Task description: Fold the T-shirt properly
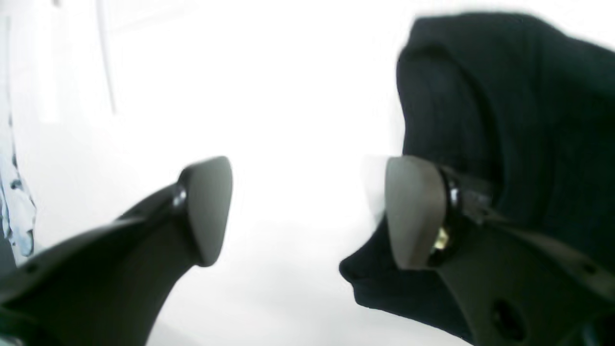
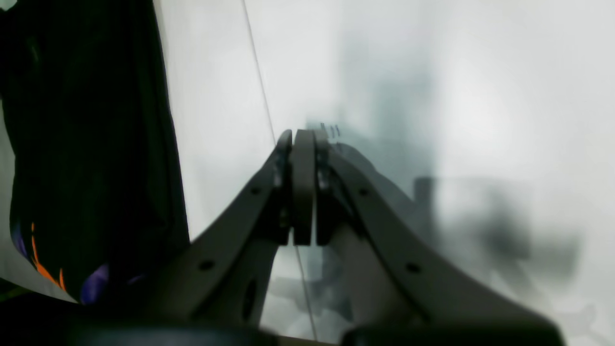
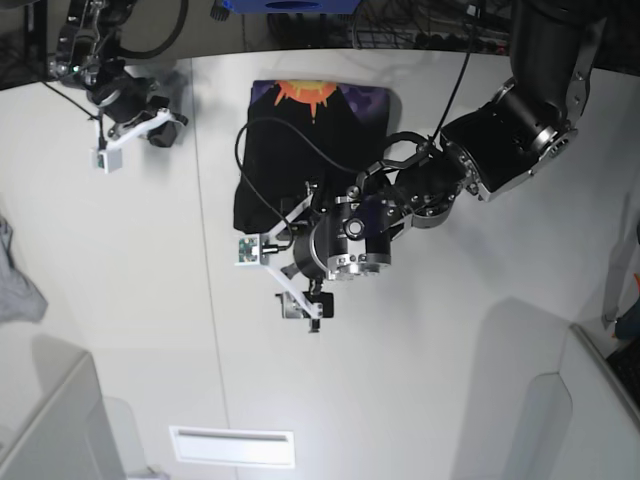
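The black T-shirt (image 3: 290,150) lies folded into a rectangle at the back middle of the white table, with its orange sun print at the far end. My left gripper (image 3: 285,277) is open and empty off the shirt's near edge, toward its right corner. In the left wrist view the left gripper (image 1: 310,209) has wide-apart jaws, and bunched black cloth (image 1: 519,96) lies behind the right-hand finger, none of it between the pads. My right gripper (image 3: 165,127) hovers at the back left, apart from the shirt. In the right wrist view the right gripper (image 2: 302,144) is shut and empty, with the shirt (image 2: 86,144) to its left.
A small light grey cloth (image 3: 20,285) lies at the table's left edge. A white bin (image 3: 50,420) stands at the front left, and a slot plate (image 3: 232,447) lies near the front edge. A seam (image 3: 205,250) runs down the table left of the shirt.
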Controlling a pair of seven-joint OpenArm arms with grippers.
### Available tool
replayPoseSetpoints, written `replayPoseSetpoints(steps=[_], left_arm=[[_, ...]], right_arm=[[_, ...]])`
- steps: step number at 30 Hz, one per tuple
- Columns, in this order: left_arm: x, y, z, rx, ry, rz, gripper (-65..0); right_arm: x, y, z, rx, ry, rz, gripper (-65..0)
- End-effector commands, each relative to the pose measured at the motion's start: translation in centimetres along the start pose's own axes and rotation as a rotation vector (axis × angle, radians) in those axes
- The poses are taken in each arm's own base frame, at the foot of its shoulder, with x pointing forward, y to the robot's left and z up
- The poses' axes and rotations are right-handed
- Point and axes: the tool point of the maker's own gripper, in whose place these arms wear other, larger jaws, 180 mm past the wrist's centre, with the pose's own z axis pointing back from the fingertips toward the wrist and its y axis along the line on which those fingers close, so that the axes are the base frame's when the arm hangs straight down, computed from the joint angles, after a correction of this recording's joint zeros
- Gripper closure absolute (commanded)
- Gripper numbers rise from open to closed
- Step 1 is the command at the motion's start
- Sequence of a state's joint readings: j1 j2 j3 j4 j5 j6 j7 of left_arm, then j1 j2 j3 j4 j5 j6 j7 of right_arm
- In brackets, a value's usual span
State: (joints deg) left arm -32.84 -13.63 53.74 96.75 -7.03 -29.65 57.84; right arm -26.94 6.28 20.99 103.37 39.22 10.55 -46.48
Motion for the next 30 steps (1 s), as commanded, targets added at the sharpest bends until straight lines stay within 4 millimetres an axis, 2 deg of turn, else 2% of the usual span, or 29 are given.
replayPoseSetpoints(steps=[1, 3, 4, 5, 6, 7, 9, 11, 13, 14, 17, 20, 23, 26, 28, 30], left_arm=[[1.4, 3.4, 1.8, 0.091, -0.054, 0.017, -47.9], [1.5, 6.3, 4.4, 0.182, -0.077, 0.078, -44.4], [0.9, 7.5, 5.8, 0.226, -0.080, 0.127, -39.2], [0.0, 8.3, 7.2, 0.267, -0.091, 0.196, -29.5], [-1.6, 9.3, 8.8, 0.322, -0.096, 0.275, -15.0], [-3.9, 9.4, 9.8, 0.358, -0.075, 0.347, -0.2], [-8.7, 8.9, 11.2, 0.410, -0.015, 0.485, 0.0], [-13.7, 7.0, 12.1, 0.442, 0.038, 0.636, 0.0], [-17.1, 3.6, 12.7, 0.463, 0.024, 0.736, 0.0], [-18.0, 1.9, 13.1, 0.471, -0.004, 0.752, 0.0], [-18.5, -4.6, 14.9, 0.448, -0.148, 0.748, 0.0], [-18.6, -12.5, 17.7, 0.401, -0.227, 0.778, 0.0], [-19.9, -19.6, 20.2, 0.378, -0.197, 0.877, 0.0], [-21.0, -27.4, 22.0, 0.335, -0.099, 1.015, 0.0], [-21.6, -32.9, 22.6, 0.274, -0.030, 1.080, 0.0], [-21.7, -38.4, 22.9, 0.202, 0.018, 1.151, 0.0]], right_arm=[[0.5, 0.0, 0.5, 0.008, -0.021, 0.018, 0.0], [0.2, -0.4, 0.9, -0.003, -0.018, 0.018, 0.0], [0.1, -0.6, 1.1, -0.010, -0.020, 0.025, 0.0], [0.5, -1.3, 1.8, -0.032, -0.031, 0.040, 0.0], [0.7, -2.3, 2.6, -0.066, -0.034, 0.067, 0.0], [1.1, -2.9, 3.3, -0.095, -0.043, 0.097, 0.0], [1.3, -4.3, 4.6, -0.159, -0.050, 0.177, 0.0], [1.3, -5.5, 6.1, -0.227, -0.056, 0.279, 0.0], [1.0, -6.1, 7.3, -0.269, -0.059, 0.378, 0.0], [0.7, -6.2, 7.7, -0.274, -0.051, 0.434, 0.0], [-1.5, -6.8, 8.5, -0.271, 0.036, 0.609, 0.0], [-3.9, -8.4, 9.8, -0.292, 0.174, 0.772, 0.0], [-7.7, -9.5, 11.1, -0.295, 0.364, 0.915, 0.0], [-12.7, -11.7, 13.1, -0.345, 0.626, 1.011, 0.0], [-16.1, -12.6, 13.9, -0.336, 0.763, 1.034, 0.0], [-20.0, -12.5, 14.3, -0.265, 0.855, 0.999, 0.0]])
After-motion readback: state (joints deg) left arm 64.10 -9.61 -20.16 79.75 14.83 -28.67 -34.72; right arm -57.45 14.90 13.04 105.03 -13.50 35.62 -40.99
